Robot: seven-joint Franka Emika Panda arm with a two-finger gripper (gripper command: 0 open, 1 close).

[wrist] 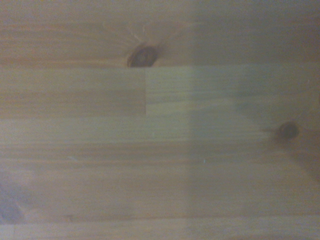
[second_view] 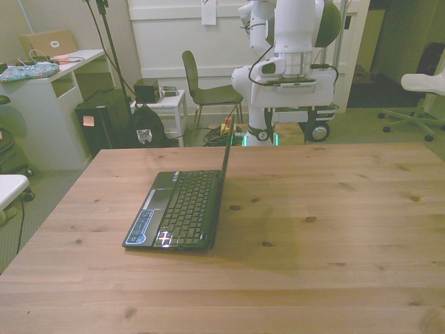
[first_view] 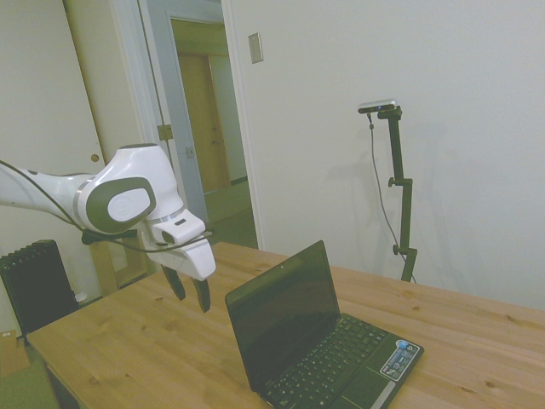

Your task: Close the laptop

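One laptop (first_view: 319, 345), open, on one wooden table (second_view: 334, 229). One gripper (first_view: 191, 293), mine, with two fingers (first_view: 202, 295) counted in the side view. One blue-white sticker (first_view: 400, 356) on the laptop's corner. Two dark knots (wrist: 142, 56) in the wood under my wrist camera. Two chairs (second_view: 208, 90) and one white desk (second_view: 52, 97) behind the table.
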